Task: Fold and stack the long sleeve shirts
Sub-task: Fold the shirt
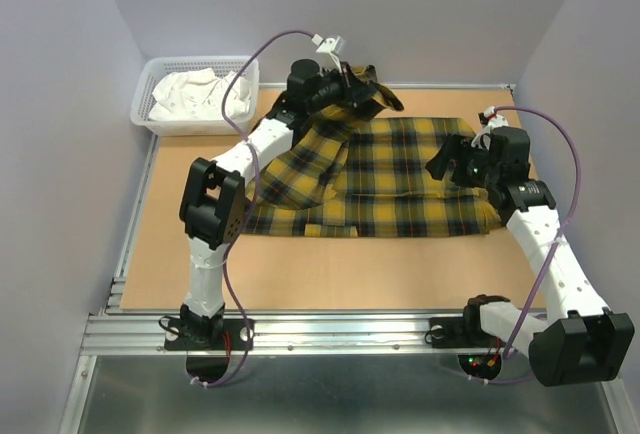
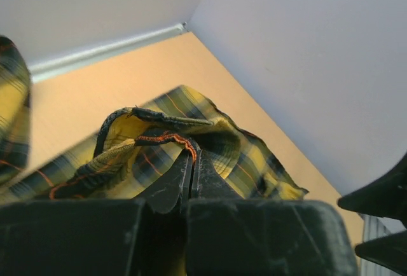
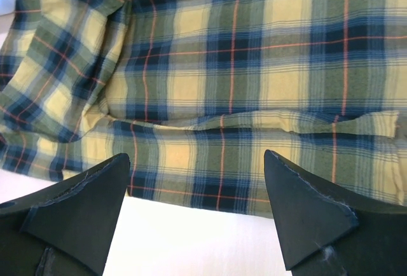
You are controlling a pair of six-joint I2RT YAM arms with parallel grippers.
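The left gripper point(image 2: 191, 165) pinches the plaid shirt point(image 1: 410, 189) at its fingertips (the right gripper point(image 3: 197, 212) gapes empty above it); a tug could slip the fabric free.

The shirt point(image 1: 400, 179) is soft woven cloth, matt and lightly creased; the bench point(image 1: 300, 274) is smooth, matt tan board. At ten o'clock the basket point(image 1: 190, 127) looks like white perforated plastic. The right end effector point(image 3: 196, 155) has matt black fingers point(image 3: 305, 206) with rough, scuffed edges, and the rail point(image 1: 340, 329) at six o'clock is dull brushed metal.
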